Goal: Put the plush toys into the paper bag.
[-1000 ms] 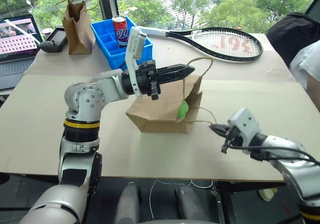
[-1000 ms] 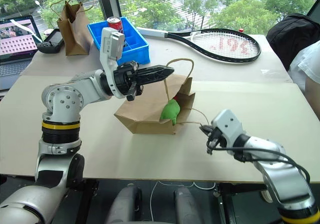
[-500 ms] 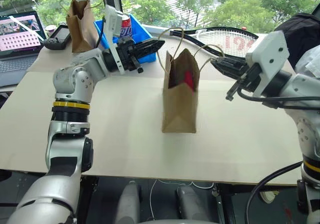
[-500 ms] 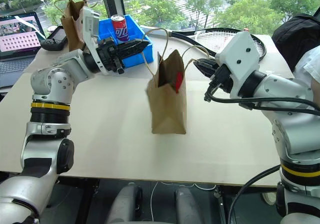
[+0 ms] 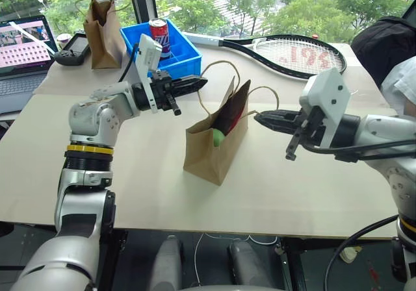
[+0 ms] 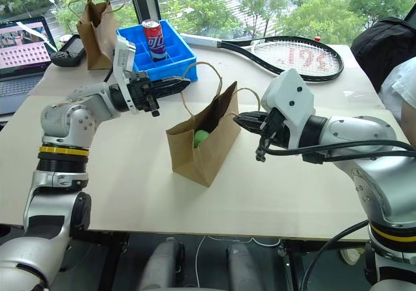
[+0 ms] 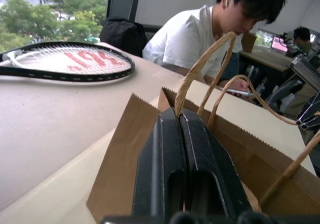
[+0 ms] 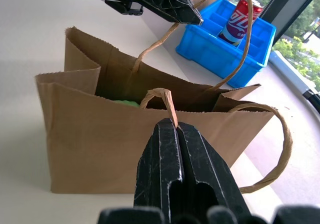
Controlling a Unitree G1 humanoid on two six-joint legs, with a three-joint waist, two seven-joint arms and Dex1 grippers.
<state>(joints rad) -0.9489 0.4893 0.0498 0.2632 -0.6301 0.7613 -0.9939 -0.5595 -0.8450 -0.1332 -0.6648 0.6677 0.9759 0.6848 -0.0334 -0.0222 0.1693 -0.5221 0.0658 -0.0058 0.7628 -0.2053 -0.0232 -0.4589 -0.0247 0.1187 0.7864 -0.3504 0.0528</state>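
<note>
Brown paper bag (image 5: pixel 211 149) upright between pincers, left pincer (image 5: pixel 200 81) and right pincer (image 5: pixel 260 117) each pinching a handle

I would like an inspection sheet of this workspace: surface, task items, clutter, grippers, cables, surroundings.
Surface: beige table, bare around the bag.
Job's things: wide brown kraft paper bag stands open, upright; round light-green plush toy inside; red toy partly seen inside.
Clutter: blue plastic tray holding a red soda can; black tennis racket; narrow darker paper bag; black controller; laptop.
Grippers: left gripper shut on a twine handle; right gripper shut on the other twine handle.
Cables: black cable along the right arm.
Surroundings: window with trees; seated person.
</note>
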